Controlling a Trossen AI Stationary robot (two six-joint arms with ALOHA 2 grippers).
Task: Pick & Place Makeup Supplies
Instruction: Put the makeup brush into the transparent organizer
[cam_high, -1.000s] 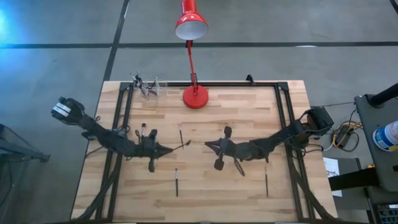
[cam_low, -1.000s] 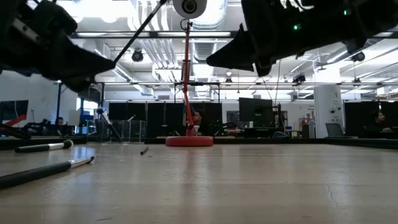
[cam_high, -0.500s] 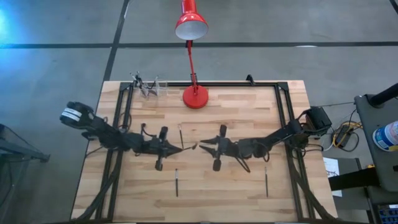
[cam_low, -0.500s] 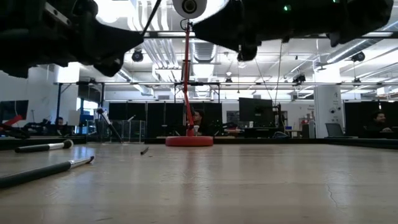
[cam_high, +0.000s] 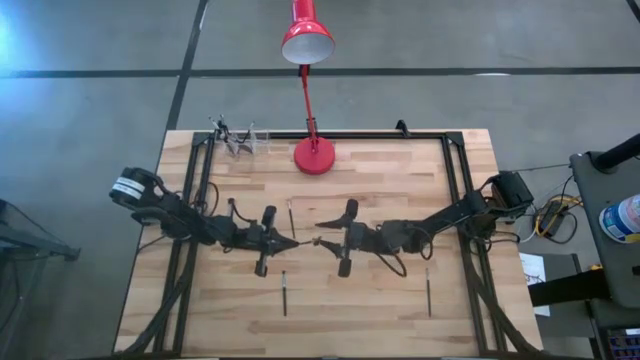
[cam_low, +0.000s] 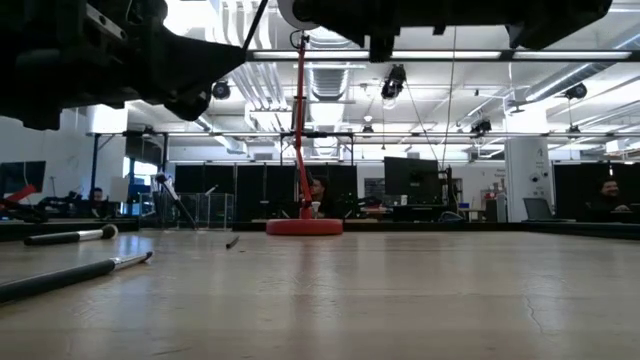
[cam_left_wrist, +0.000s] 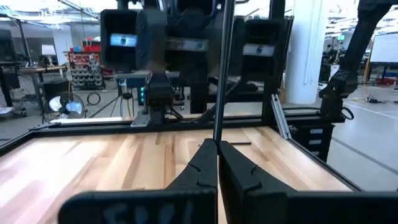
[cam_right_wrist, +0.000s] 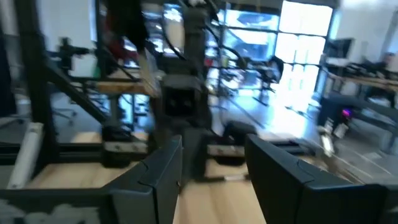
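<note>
right now a thin dark makeup stick (cam_left_wrist: 222, 68) is pinched upright between the fingers (cam_left_wrist: 198, 163) of the left gripper (cam_high: 291, 243), above the middle of the bench (cam_high: 380, 190). in the left wrist view the two fingers are pressed together on its lower end and the stick rises straight up past them. in the high view the stick shows as a thin line reaching from the gripper tip toward the right gripper.

the right gripper (cam_high: 322, 243) faces the left one, their tips nearly meeting over the bench's middle. its fingers (cam_right_wrist: 163, 167) are spread apart with nothing between them in the right wrist view, and the left arm shows blurred beyond the gap.

other makeup supplies lie loose on the bench: one brush (cam_high: 291, 215) just behind the left gripper, one pencil (cam_high: 284, 293) near the front edge below it, and another pencil (cam_high: 429, 292) toward the front right, well apart from the rest. in the low view two sticks (cam_low: 80, 272) lie on the wood at the left. a few more stand in a small clear holder (cam_high: 240, 141) at the back left corner, beside the base of the red desk lamp (cam_high: 312, 150).
</note>
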